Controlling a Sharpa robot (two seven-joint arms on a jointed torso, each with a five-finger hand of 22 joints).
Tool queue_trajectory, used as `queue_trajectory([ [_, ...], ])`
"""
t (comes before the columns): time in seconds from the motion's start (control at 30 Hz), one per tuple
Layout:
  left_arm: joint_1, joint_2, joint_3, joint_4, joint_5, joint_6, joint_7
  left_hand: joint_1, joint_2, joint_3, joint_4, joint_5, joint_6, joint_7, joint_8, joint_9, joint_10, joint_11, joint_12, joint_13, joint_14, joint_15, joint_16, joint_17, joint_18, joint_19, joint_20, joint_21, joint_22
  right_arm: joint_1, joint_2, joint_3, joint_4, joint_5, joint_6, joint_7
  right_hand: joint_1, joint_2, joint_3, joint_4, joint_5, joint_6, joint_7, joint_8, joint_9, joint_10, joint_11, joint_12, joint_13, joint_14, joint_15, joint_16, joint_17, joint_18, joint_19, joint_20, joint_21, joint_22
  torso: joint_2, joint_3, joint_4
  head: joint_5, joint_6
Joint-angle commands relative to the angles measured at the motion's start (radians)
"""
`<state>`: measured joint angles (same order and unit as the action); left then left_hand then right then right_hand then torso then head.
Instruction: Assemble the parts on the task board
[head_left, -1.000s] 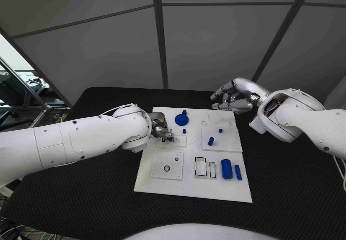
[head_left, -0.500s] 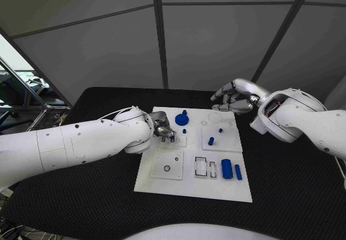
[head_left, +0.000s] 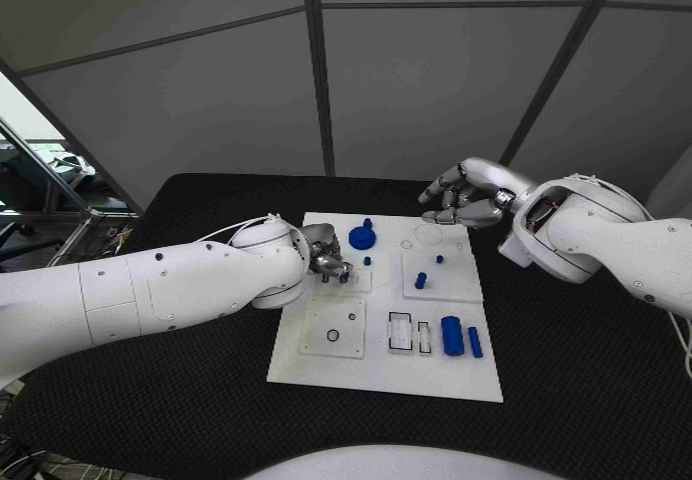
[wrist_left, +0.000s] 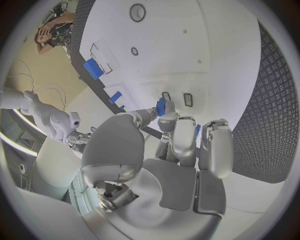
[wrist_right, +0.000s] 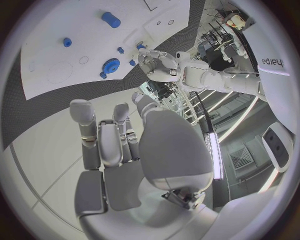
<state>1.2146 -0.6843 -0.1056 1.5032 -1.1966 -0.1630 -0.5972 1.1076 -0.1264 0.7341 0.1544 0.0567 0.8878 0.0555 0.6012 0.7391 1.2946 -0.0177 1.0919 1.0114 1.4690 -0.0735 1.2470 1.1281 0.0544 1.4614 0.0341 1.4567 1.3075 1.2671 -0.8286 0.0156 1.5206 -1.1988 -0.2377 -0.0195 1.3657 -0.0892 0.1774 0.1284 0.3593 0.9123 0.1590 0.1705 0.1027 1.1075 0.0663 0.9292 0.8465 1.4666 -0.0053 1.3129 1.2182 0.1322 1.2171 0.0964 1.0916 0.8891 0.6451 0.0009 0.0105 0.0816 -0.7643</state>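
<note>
The task board (head_left: 387, 370) lies flat in the middle of the black table (head_left: 577, 360), a white plate with raised white tiles on it. On its far part stands a round blue gear-like part (head_left: 361, 238) with a short blue peg (head_left: 366, 223) just behind it. A small blue stud (head_left: 366, 261) sits near the middle. On the right-hand tile a blue pin (head_left: 420, 282) stands upright, with a smaller blue stud (head_left: 438, 262) close to it. Toward the near edge a thick blue cylinder (head_left: 453, 336) lies on its side, and a thinner blue bar (head_left: 475, 342) lies just beside it. Next to them are two narrow rectangular slots, and on the near left tile a small ring-shaped hole.

My left hand (head_left: 326, 258) hangs over the left-hand tile of the board. In my left wrist view I pinch a small blue part (wrist_left: 161, 106) between thumb and a fingertip, right above two little rectangular sockets in the white surface. My other fingers (wrist_left: 215, 145) point toward the board beside it.

My right hand (head_left: 464, 199) hovers above the far right corner of the board. It holds nothing. Its fingers (wrist_right: 83, 117) are loosely curved and apart, clear of the board and of every part.
</note>
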Motion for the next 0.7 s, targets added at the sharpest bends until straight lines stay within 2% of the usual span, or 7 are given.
queue_trajectory([
  [0.03, -0.001, 0.002, 0.001, -0.004, -0.068, 0.012, -0.011, -0.010, 0.002, 0.181, -0.173, 0.003, -0.008, 0.002, 0.006, 0.002, 0.006, -0.002, 0.001, -0.001, 0.008, -0.006, -0.005, 0.001, -0.013, 0.008, -0.002, 0.004, 0.095, 0.002, 0.000, 0.001, 0.003, -0.025, 0.011, 0.000, -0.009, -0.003, 0.000, 0.009, -0.006, 0.004, -0.004, 0.003, 0.000, -0.002, -0.002, -0.002, -0.001, 0.026, -0.007, -0.005, 0.000, 0.001, -0.001, -0.001, -0.006, -0.001, 0.000, -0.0004, 0.0010, 0.001, -0.001],
  [0.3, -0.002, 0.003, 0.001, -0.005, -0.081, 0.032, -0.012, -0.012, 0.001, 0.183, -0.174, 0.003, -0.009, 0.001, 0.008, 0.004, 0.007, -0.002, 0.002, 0.000, 0.008, -0.006, -0.006, 0.001, -0.013, 0.008, -0.002, 0.005, 0.096, 0.002, 0.000, 0.001, 0.004, -0.039, 0.012, -0.002, -0.012, -0.004, -0.001, 0.012, -0.005, 0.005, -0.005, 0.004, 0.000, 0.000, -0.002, 0.000, -0.001, 0.026, -0.008, -0.005, 0.000, 0.001, -0.001, -0.001, -0.006, -0.001, 0.001, -0.0005, 0.0007, 0.003, -0.005],
  [0.7, -0.003, 0.005, 0.001, -0.002, -0.083, 0.101, -0.015, -0.014, 0.001, 0.187, -0.176, 0.004, -0.010, 0.001, 0.012, 0.007, 0.007, -0.003, 0.003, 0.000, 0.008, -0.007, -0.006, 0.001, -0.013, 0.008, -0.002, 0.004, 0.095, 0.002, 0.001, 0.001, 0.002, -0.044, 0.013, -0.002, -0.014, -0.005, -0.003, 0.014, -0.003, 0.006, -0.005, 0.006, 0.001, 0.002, -0.003, 0.000, -0.002, 0.026, -0.008, -0.005, 0.001, 0.001, -0.001, -0.001, -0.007, -0.002, 0.000, -0.0001, 0.0001, 0.001, -0.011],
])
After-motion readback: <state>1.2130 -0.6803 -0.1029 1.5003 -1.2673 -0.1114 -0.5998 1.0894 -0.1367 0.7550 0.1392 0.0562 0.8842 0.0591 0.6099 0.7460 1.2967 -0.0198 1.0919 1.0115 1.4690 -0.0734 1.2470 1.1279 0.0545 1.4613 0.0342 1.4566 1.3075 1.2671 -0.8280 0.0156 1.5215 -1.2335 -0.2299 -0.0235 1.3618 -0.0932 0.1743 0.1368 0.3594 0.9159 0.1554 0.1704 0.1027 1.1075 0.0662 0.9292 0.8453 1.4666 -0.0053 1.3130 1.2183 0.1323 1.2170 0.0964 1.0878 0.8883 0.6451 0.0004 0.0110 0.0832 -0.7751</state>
